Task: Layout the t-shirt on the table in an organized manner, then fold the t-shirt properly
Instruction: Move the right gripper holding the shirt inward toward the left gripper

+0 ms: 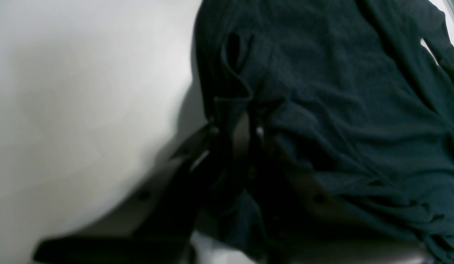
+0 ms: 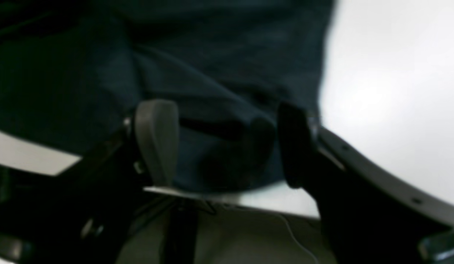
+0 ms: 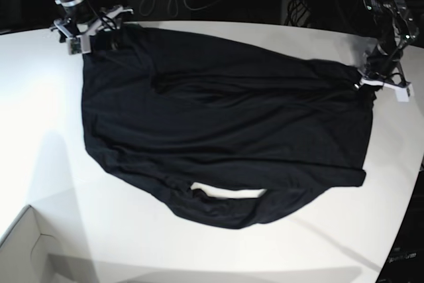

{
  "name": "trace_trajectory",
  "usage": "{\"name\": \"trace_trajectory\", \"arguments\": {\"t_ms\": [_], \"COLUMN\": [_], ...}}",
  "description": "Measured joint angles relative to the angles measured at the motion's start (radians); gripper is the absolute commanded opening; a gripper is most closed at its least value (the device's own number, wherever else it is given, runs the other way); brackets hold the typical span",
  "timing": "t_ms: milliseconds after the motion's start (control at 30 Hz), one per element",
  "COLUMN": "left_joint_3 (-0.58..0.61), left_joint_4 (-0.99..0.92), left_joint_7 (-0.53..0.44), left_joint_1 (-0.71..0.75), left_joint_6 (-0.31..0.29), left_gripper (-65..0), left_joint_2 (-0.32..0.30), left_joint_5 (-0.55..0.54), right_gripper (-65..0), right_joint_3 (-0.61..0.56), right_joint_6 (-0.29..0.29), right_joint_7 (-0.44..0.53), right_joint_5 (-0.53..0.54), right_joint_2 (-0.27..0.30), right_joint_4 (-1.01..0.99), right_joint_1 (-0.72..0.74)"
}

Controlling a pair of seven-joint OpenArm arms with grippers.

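The t-shirt [image 3: 225,130] is seen spread wide across the table [image 3: 40,111], wrinkled, its body stretched between the two grippers at the far corners. A pale strip of tabletop is shown through a gap near the shirt's front edge, where the cloth is bunched and doubled over. In the base view the left gripper [image 3: 376,81] is found at the right side, at the shirt's corner; from its wrist camera the left gripper [image 1: 241,110] is seen clenched on a pinch of the dark cloth, a small fold being raised just above the tips. The right gripper [image 3: 93,31] is placed at the far left corner of the garment. In its own view the right gripper [image 2: 227,143] is shown with jaws spread wide, the fingers [image 2: 157,139] standing on either side of the shirt's edge, and nothing is grasped. A white box corner [image 3: 26,250] is visible at the near left.
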Motion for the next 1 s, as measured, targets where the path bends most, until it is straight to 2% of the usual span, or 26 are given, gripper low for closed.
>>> {"name": "trace_trajectory", "arguments": {"t_ms": [533, 767, 1000], "left_joint_3": [0.0, 0.0, 0.0], "left_joint_4": [-0.001, -0.001, -0.001], "left_joint_7": [0.0, -0.001, -0.008], "left_joint_1": [0.0, 0.002, 0.013], "left_joint_6": [0.0, 0.0, -0.005], "left_gripper": [-64.9, -64.9, -64.9], "left_joint_2": [0.0, 0.0, 0.0], "left_joint_5": [0.0, 0.0, -0.004], "right_gripper": [-21.9, -22.0, -22.6], "right_joint_3": [-0.226, -0.222, -0.228], "right_joint_6": [0.0, -0.003, -0.003], "right_joint_7": [-0.004, -0.003, -0.003], "right_joint_5": [-0.003, -0.003, -0.003], "right_joint_2": [0.005, 0.007, 0.006], "right_joint_4": [-0.003, -0.111, -0.121], "right_joint_1": [0.051, 0.131, 0.157]}}
